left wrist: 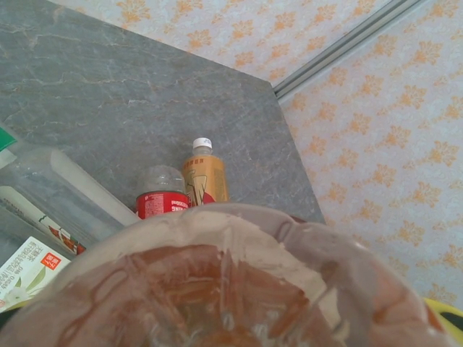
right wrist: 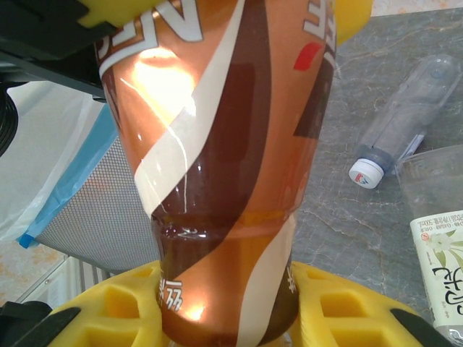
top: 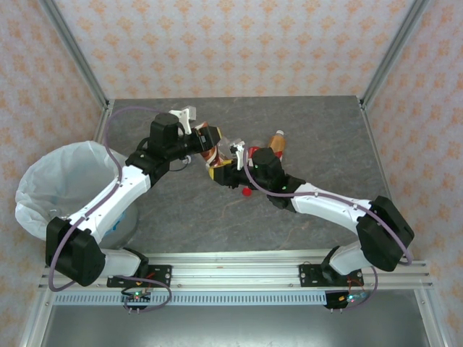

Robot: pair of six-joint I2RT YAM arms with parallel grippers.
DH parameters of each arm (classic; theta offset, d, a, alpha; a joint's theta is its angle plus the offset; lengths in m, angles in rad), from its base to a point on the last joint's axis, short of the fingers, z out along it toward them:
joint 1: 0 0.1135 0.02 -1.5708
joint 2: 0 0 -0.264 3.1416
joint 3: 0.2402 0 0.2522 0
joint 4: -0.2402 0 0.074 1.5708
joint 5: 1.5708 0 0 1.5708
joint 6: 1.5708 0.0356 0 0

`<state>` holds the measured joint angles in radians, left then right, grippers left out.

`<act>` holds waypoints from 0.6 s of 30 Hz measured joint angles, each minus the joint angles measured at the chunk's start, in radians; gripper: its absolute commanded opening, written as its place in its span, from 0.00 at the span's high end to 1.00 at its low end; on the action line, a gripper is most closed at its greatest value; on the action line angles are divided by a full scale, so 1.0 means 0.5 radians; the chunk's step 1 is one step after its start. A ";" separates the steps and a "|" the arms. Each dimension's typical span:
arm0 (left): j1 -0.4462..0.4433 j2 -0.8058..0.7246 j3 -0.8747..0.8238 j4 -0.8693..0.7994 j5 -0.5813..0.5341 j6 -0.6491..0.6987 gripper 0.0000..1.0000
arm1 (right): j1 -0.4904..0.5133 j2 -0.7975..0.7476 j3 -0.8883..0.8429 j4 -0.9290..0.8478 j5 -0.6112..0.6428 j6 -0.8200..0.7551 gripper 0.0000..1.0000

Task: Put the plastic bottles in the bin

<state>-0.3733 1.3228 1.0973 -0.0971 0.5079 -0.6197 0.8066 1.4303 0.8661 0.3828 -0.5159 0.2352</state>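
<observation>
While squeezed by right gripper (right wrist: pixel 228 318), brown bottle (right wrist: pixel 217 181) between yellow fingers (right wrist: pixel 108 314).

The left gripper (top: pixel 201 141) and the right gripper (top: pixel 226 173) are meeting above the middle of the grey table (top: pixel 318 130), only the right one gripping one brown-labelled bottle (top: pixel 210 148) between them. An orange bottle (top: pixel 278 142) is standing just beyond the right gripper. The white-bagged bin (top: pixel 30 213) is sitting at the table's left edge, beside the left arm (top: pixel 108 202).
</observation>
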 measured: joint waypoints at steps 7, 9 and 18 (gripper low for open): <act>0.000 -0.006 -0.001 -0.001 0.000 0.000 0.39 | 0.001 0.000 0.000 0.010 0.001 -0.002 1.00; 0.000 -0.014 -0.001 0.000 -0.001 0.000 0.48 | 0.002 0.000 0.000 0.021 0.002 -0.002 1.00; 0.000 -0.081 -0.003 -0.009 -0.039 0.033 0.58 | 0.015 -0.002 -0.001 0.083 0.007 0.006 0.50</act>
<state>-0.3733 1.2823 1.0958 -0.1017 0.4885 -0.6033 0.8143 1.4296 0.8658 0.4244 -0.5125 0.2382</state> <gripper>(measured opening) 0.536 0.408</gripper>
